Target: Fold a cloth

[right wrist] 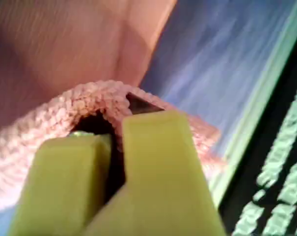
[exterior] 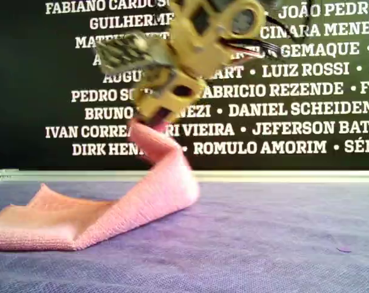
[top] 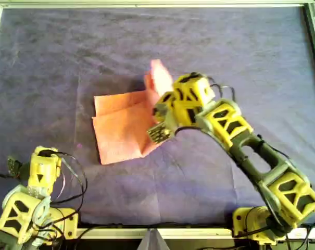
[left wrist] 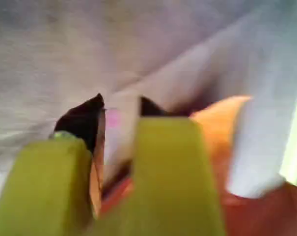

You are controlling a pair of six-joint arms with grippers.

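The salmon-pink cloth (top: 121, 127) lies partly folded on the purple-grey covering, left of centre in the overhead view. My second gripper (top: 165, 96) is shut on one edge of it and holds that edge up above the table. In the exterior view the cloth (exterior: 80, 220) rises as a band from the table to the gripper (exterior: 149, 122). The second wrist view shows the ribbed cloth (right wrist: 65, 113) pinched between the jaws (right wrist: 116, 128). My first gripper (top: 14, 166) rests at the overhead view's lower left, away from the cloth. In its wrist view (left wrist: 120, 105) the jaws stand slightly apart with nothing between them.
The purple-grey table covering (top: 225, 41) fills a pale metal frame (top: 147, 4). A black banner with white names (exterior: 282, 91) stands behind the table. A blurred orange shape (left wrist: 222, 128) sits close to my first gripper. The second arm's base (top: 256, 221) is at the front right.
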